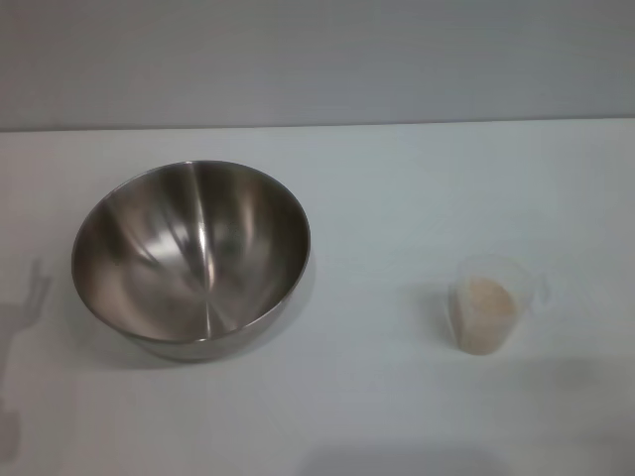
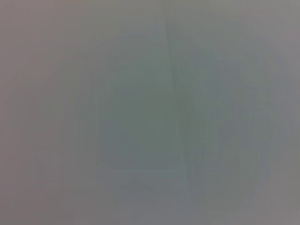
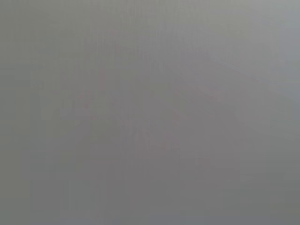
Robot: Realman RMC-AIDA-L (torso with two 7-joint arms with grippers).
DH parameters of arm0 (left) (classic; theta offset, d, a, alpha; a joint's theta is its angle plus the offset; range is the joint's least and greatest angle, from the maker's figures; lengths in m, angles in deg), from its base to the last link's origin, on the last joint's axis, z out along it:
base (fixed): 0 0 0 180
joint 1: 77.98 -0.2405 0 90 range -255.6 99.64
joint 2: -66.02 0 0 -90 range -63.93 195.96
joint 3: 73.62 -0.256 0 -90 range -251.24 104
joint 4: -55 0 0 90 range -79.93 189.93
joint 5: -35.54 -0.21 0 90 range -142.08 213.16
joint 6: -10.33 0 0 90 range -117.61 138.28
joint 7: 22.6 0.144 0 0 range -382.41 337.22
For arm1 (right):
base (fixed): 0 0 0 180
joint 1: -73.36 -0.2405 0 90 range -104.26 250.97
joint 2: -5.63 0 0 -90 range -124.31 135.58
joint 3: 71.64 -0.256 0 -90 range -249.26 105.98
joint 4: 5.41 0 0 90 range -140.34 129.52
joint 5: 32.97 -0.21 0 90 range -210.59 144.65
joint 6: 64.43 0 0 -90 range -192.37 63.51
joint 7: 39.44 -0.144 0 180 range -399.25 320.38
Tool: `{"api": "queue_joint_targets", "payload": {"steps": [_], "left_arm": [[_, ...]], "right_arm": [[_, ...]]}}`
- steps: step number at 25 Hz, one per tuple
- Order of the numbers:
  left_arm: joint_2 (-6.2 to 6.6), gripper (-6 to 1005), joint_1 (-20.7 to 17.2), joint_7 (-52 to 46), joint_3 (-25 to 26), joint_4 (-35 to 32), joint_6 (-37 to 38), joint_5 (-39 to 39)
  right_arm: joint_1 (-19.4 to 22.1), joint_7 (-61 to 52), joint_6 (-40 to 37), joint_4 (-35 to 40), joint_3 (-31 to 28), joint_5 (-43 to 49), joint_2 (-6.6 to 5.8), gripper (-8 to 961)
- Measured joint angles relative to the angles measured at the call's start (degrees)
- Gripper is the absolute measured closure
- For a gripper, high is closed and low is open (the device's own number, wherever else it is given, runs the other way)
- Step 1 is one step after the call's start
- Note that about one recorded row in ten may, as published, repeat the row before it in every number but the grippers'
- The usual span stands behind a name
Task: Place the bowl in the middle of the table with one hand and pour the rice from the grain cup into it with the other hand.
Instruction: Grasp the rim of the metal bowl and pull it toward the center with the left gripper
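Observation:
The steel bowl (image 1: 190,258) stands upright and empty on the left half of the white table (image 1: 397,188). The clear grain cup (image 1: 486,302) stands upright on the right side, with its small handle to the right. It holds a pale mass of rice (image 1: 484,305). Neither gripper shows in the head view. Both wrist views show only a plain grey surface, with no fingers and no objects.
A faint shadow (image 1: 30,297) falls on the table at the far left edge. A grey wall (image 1: 317,59) runs behind the table's far edge. Bare tabletop lies between the bowl and the cup.

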Motion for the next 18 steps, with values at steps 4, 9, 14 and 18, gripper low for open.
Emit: {"api": "queue_joint_targets", "payload": {"steps": [4,9,14,18], "left_arm": [[0.00,166,0.09,-0.14,-0.12,0.26,0.26,-0.02],[0.49,166,0.13,-0.21,-1.57,2.79,-0.26,-0.04],[2.63,166,0.00,0.82,-1.64,10.65,-9.02,-0.22],[6.68,165,-1.17,4.59,-0.79,23.61,-21.03,-0.21]], "right_arm": [[-0.06,0.00,0.02,0.00,0.00,-0.02,0.00,115],[-0.22,0.00,0.09,0.12,0.00,-0.08,0.00,115],[-0.33,0.00,0.19,0.08,0.00,-0.18,0.00,114],[-0.43,0.00,0.19,0.16,0.00,-0.31,-0.04,114]]}}
